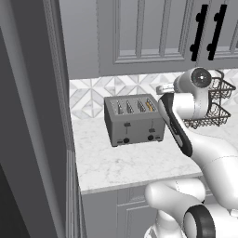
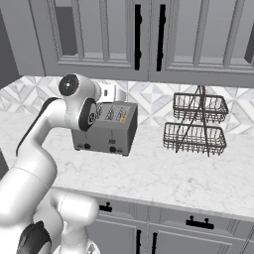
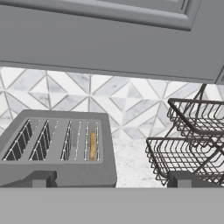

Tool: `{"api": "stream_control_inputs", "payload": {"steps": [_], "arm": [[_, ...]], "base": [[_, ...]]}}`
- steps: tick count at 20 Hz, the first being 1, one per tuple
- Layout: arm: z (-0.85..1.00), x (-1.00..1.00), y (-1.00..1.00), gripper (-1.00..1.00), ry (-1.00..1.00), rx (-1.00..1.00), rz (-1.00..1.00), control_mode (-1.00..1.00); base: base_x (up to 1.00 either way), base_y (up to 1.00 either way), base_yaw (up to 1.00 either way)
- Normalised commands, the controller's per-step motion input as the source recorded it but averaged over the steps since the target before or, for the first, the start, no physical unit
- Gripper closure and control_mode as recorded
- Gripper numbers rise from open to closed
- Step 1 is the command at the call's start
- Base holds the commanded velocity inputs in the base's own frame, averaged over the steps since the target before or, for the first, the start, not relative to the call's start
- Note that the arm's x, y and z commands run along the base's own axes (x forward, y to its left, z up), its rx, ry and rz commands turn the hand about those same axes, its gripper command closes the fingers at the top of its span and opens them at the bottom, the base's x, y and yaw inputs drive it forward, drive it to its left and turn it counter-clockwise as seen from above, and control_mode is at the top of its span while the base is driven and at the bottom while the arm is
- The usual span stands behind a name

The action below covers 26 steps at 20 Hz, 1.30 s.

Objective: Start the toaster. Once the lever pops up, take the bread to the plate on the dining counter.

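Standing at the left end of the marble-look worktop (image 1: pixel 139 162), the toaster (image 1: pixel 134 120) sits close to the patterned tile backsplash (image 1: pixel 93 93), its four slots facing up and its front, with two black levers and two black knobs, facing the robot. A tall grey panel (image 1: pixel 32 116) borders the worktop just left of the toaster. The bread (image 3: pixel 92 145) stands inside the rightmost slot as seen from the hand view, showing as a narrow yellow-tan strip; the other three slots show no bread. From the left base view the same slice (image 1: pixel 149 105) appears in the slot nearest the arm.

To the right of the toaster, the white arm reaches forward, with its wrist raised above and beside the toaster's right end. The pincer (image 3: pixel 109 178) is spread wide, holding nothing; one dark fingertip (image 3: pixel 41 178) shows low over the toaster's front edge in the hand view and the other fingertip (image 3: pixel 183 178) shows near the basket side. Neither tip touches the toaster.

Further right, well apart from the toaster, a two-tier dark wire basket rack (image 2: pixel 196 124) stands on the same worktop against the backsplash. Grey wall cabinets (image 2: pixel 149 34) with black bar handles hang above the whole run.
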Motion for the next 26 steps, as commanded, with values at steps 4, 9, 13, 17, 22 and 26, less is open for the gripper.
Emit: {"api": "stream_control_inputs", "payload": {"steps": [4,9,13,17,22,26], "arm": [[0.00,0.00,0.00,-1.00,0.00,0.00,0.00,-1.00],[0.00,0.00,0.00,-1.00,0.00,0.00,0.00,-1.00],[0.00,0.00,0.00,-1.00,0.00,0.00,0.00,-1.00],[0.00,0.00,0.00,-1.00,0.00,0.00,0.00,-1.00],[0.00,0.00,0.00,-1.00,0.00,0.00,0.00,-1.00],[0.00,0.00,0.00,-1.00,0.00,0.00,0.00,-1.00]], "base": [[0.00,0.00,0.00],[0.00,0.00,0.00],[0.00,0.00,0.00],[0.00,0.00,0.00],[0.00,0.00,0.00],[0.00,0.00,0.00]]}}
